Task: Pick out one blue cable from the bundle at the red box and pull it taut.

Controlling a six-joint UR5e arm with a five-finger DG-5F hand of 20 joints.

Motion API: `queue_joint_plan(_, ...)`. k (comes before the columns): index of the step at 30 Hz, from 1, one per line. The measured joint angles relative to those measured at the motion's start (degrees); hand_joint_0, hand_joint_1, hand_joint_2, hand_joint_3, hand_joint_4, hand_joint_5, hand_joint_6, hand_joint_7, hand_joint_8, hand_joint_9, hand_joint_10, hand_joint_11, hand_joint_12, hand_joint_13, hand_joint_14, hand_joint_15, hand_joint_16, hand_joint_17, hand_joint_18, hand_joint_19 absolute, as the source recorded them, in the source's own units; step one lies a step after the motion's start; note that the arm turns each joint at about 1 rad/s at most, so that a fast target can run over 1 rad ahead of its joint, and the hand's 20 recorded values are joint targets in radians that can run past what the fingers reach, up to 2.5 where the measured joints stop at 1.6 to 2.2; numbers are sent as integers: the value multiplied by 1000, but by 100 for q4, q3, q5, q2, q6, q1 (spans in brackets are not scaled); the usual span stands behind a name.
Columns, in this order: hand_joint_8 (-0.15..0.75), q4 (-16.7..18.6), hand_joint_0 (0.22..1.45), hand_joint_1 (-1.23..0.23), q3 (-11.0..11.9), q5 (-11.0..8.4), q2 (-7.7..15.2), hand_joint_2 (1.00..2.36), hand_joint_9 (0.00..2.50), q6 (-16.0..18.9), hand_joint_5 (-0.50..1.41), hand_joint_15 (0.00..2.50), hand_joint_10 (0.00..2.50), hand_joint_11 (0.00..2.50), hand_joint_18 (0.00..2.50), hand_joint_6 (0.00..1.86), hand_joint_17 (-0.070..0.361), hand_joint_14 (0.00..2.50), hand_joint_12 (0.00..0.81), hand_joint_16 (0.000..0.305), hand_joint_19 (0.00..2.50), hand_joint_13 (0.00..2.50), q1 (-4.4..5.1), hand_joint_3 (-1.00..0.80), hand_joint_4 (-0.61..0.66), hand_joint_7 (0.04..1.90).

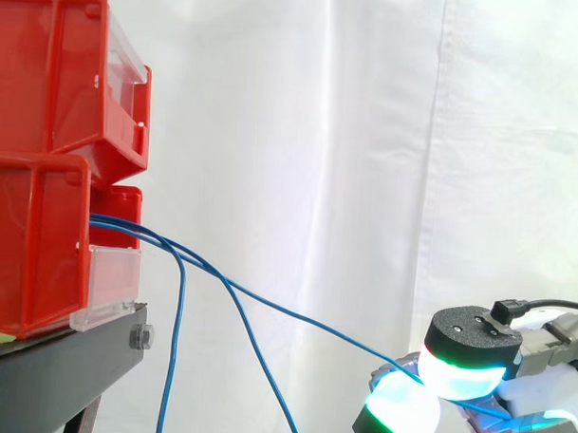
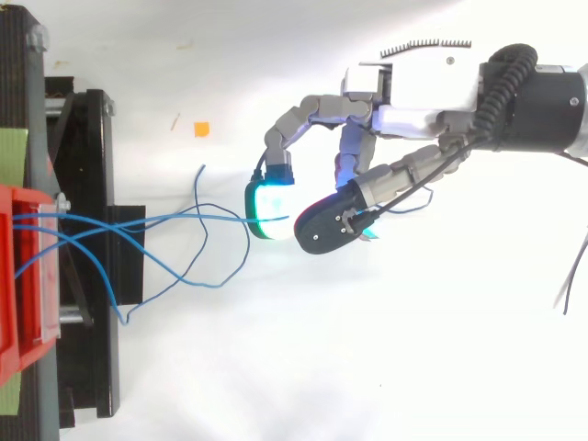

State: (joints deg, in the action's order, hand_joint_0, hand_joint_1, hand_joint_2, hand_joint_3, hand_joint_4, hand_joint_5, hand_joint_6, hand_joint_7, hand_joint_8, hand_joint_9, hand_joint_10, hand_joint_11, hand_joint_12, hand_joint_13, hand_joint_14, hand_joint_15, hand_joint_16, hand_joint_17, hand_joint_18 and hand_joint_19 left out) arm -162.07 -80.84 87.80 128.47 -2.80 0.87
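A red plastic box is taken as ref.: the lower of 2 stacked red bins on a black metal stand. A further red part sits behind them; whether it is a separate bin can't be told.

3 thin blue cables are counted leaving the box front. Two are loose. One loose cable hangs approx. straight down just beside the box. The other loose cable slants down and away from it. In the top view their free lengths are seen curling on the white surface near the box.

The third, the held cable, is run from the box front away to the right, and in the side view it slopes down. Its long axis is laid approx. along the box-to-hand line, w/ a slight sag seen from the side.

1 robot hand is placed well apart from the box, on the far end of that cable. The cable is pinched btw. a curled glowing fingertip pad and the thumb pad; the other finger in view is bent below and behind the pinch and nothing is gripped by it.

Judged: the pick is done and a little slack is left. The coming pull is to be directed straight away from the box along the cable's axis. The pinch is to be kept firm, since a thin cable may slip btw. rounded pads.
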Motion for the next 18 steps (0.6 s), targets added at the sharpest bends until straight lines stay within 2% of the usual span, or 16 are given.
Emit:
queue_joint_plan(7,318,0,610,-738,-1,0,0,1021,1383,0,-104,771,31,914,937,873,139,27,455,62,750,1213,0,-54,-59,1035)
queue_joint_plan(18,310,0,614,-743,0,0,-1,1020,1364,0,-104,747,31,895,913,871,138,27,446,61,742,1186,1,-59,-66,1028)
